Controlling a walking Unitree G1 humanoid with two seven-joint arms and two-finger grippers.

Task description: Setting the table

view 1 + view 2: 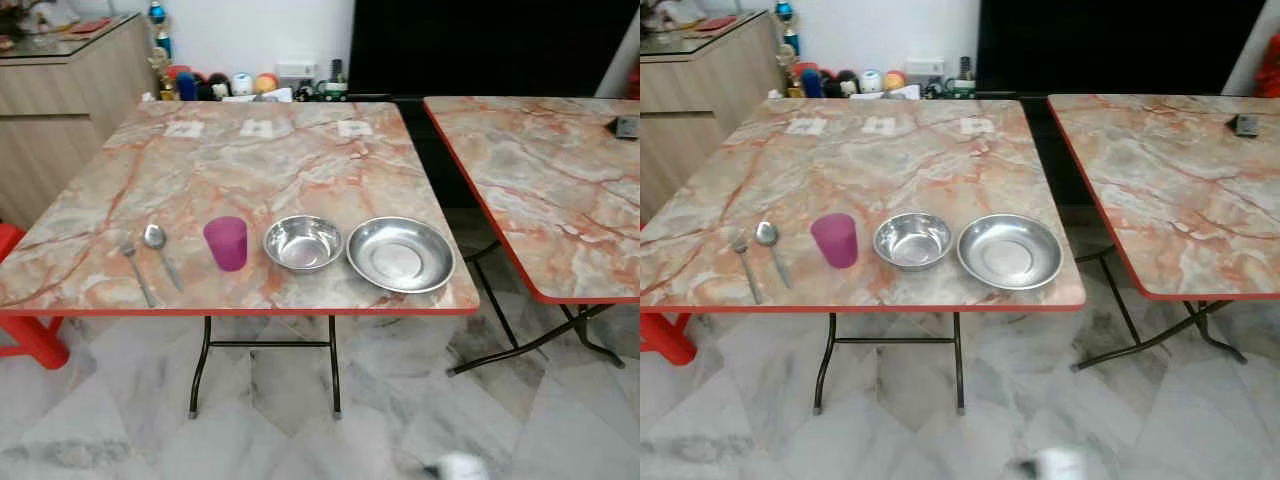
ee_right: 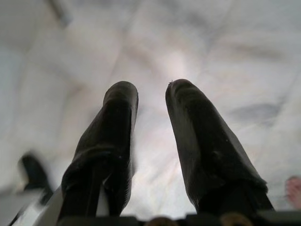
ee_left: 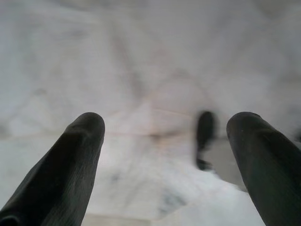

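Along the near edge of a marble-patterned folding table lie a fork, a spoon, a purple cup, a small steel bowl and a wider steel dish, in a row from left to right. My left gripper hangs over the pale marble floor with its fingers wide apart and nothing between them. Also over the floor, my right gripper has a narrow gap between its fingers and holds nothing.
A second marble table stands to the right with a small dark object on it. A wooden cabinet is at the back left, a red stool at the left, and clutter lies along the back wall.
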